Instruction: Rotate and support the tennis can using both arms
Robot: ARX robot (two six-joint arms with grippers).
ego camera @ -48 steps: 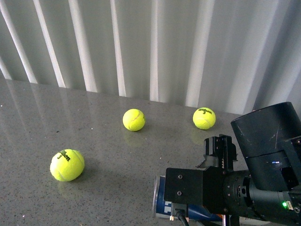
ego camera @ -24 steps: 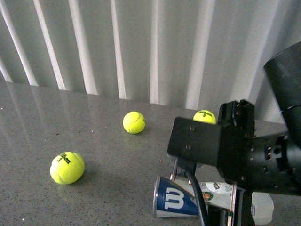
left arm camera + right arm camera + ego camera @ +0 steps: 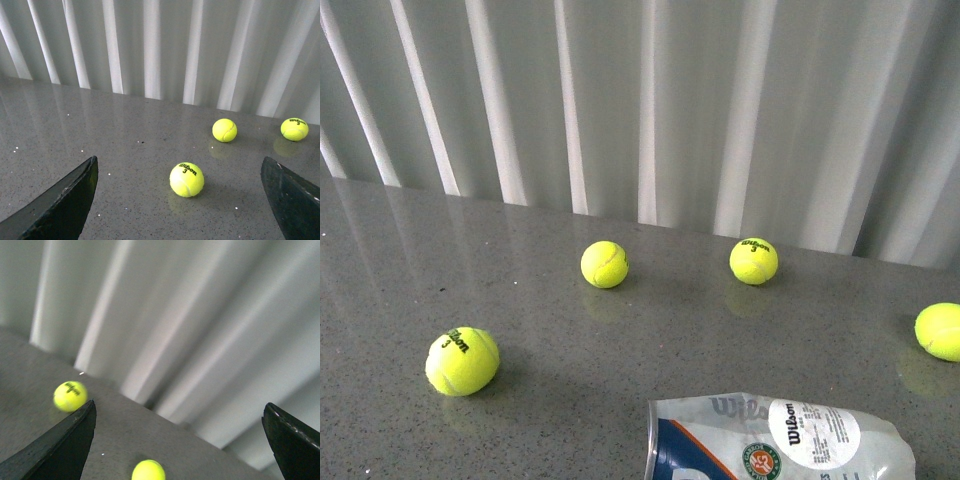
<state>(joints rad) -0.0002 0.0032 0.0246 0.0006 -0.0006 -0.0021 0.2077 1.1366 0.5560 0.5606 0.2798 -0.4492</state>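
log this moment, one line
tennis can: on side, unheld | left jaws: open, empty | right jaws: open, empty | balls: four loose

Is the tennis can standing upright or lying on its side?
Lying on its side. The tennis can stretches flat along the table, its long side resting on the surface.

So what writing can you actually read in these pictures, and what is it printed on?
"Wilson": tennis can, on its clear wall and again in its white round patch.
"Wilson" over "3": near-left tennis ball.
"Wilson": back-right tennis ball; the mark under it is too small to read.
Unreadable: the can's fine print and its round badge.
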